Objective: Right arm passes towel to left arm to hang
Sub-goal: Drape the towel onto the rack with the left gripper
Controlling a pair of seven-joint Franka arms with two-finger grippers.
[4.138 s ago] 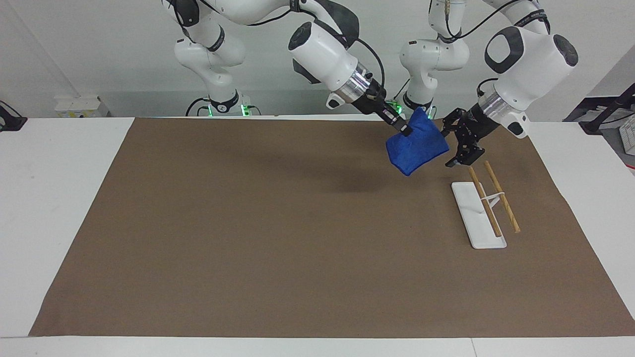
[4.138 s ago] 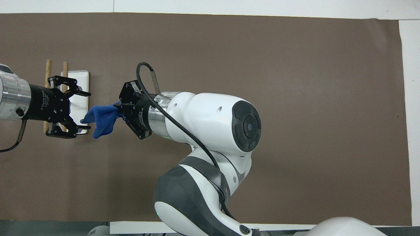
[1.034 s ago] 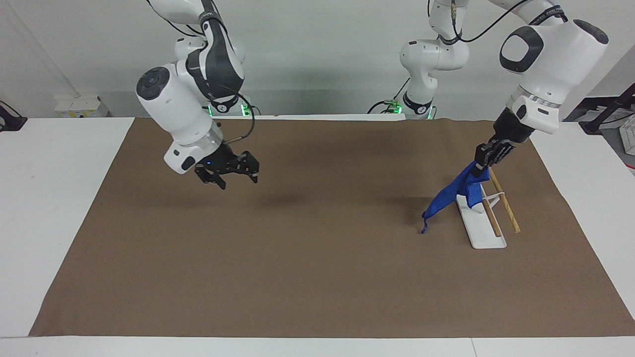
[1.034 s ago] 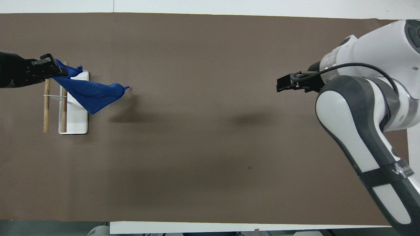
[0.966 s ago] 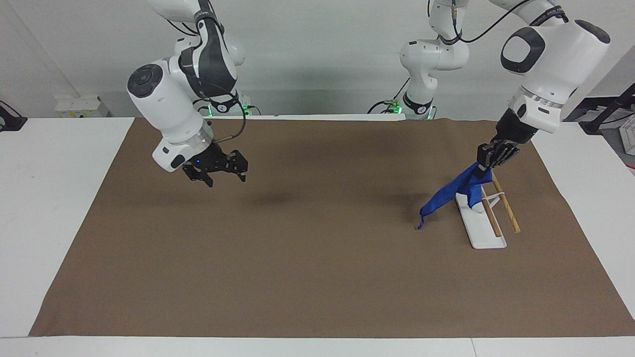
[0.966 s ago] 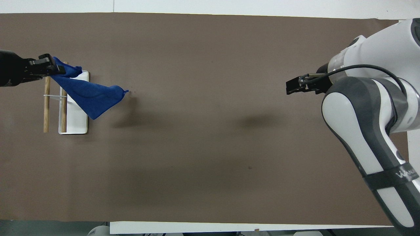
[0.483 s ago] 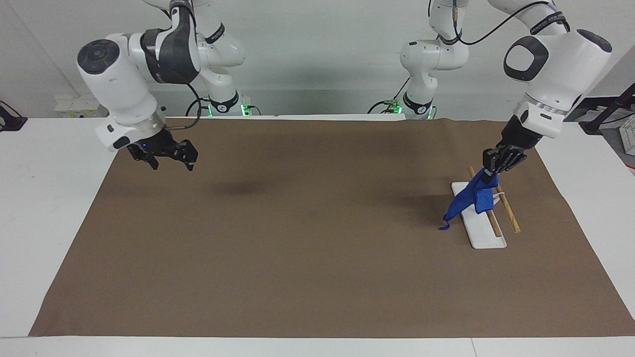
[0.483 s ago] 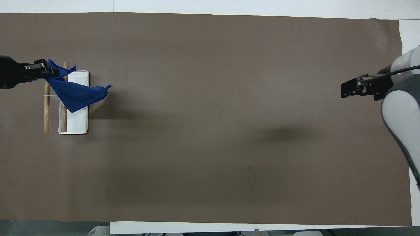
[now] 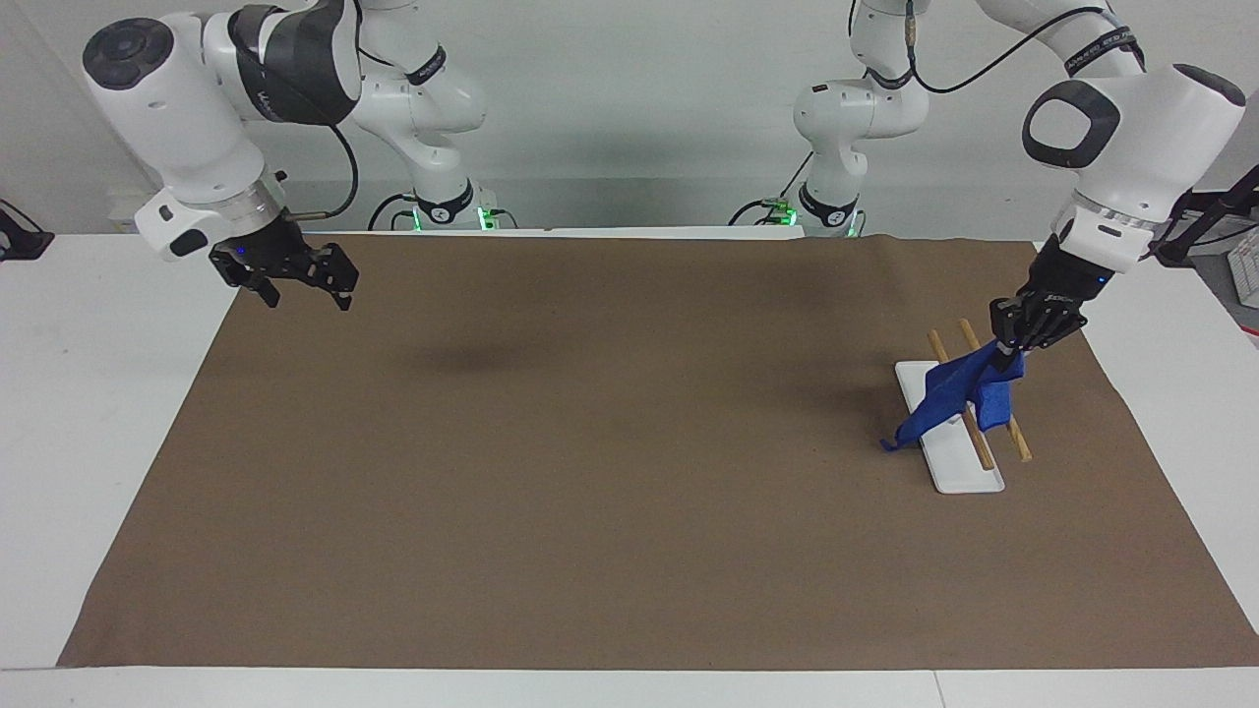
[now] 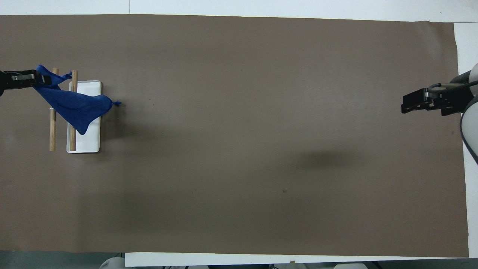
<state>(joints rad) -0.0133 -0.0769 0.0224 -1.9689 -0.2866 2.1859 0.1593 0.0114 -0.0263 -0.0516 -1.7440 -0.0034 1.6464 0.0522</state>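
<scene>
left gripper (image 9: pixel 1013 346): jaws clamped on small royal-blue terry towel (image 9: pixel 956 393), over the rack | towel draped across two wooden rails of white-based rack (image 9: pixel 959 462) | right gripper (image 9: pixel 303 285): jaws apart, waiting over brown mat (image 9: pixel 590 472) corner

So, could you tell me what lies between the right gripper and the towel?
Only bare brown mat, as the overhead view shows, between the right gripper and the towel.
</scene>
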